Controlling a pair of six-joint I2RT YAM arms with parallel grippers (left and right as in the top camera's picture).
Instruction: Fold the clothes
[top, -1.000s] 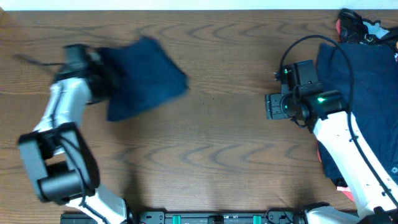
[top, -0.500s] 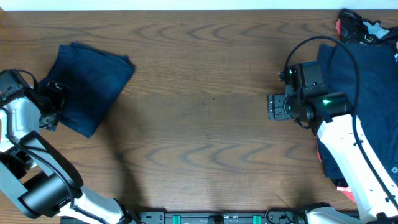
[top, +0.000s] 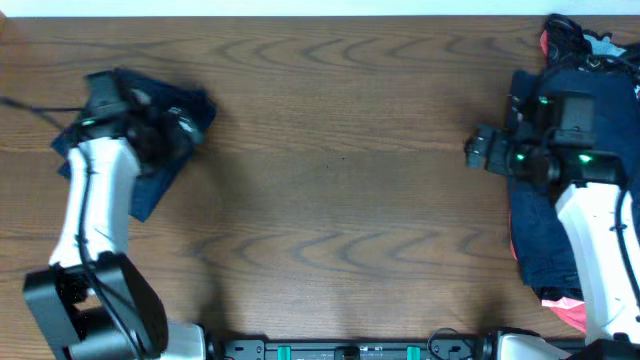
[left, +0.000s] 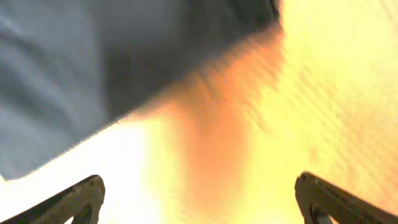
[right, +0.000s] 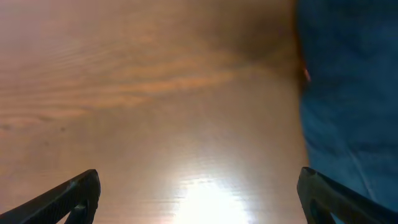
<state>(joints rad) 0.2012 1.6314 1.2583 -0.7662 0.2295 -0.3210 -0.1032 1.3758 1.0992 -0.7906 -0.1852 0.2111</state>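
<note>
A folded navy garment (top: 150, 190) of the clothes lies flat at the table's far left. My left gripper (top: 178, 128) hovers over its right edge, open and empty. In the left wrist view the cloth (left: 74, 62) fills the upper left, and bare table shows between the wide-apart fingertips (left: 81, 196). A heap of navy clothes (top: 600, 110) sits at the right edge, with pink-red (top: 548, 45) and black (top: 565, 28) pieces at its top. My right gripper (top: 478, 152) is open just left of the heap. In the right wrist view the navy cloth (right: 348, 93) lies at the right, beside the right fingertip (right: 329, 193).
The brown wooden table (top: 340, 200) stretches between the two arms. More pink-red cloth (top: 565, 310) pokes out under the heap near the front right. The right arm's black cable (top: 560, 100) loops over the heap.
The left gripper carried the folded navy garment leftward, let it go, and now hovers open over it. The right gripper moved right toward the heap and opened wider.
</note>
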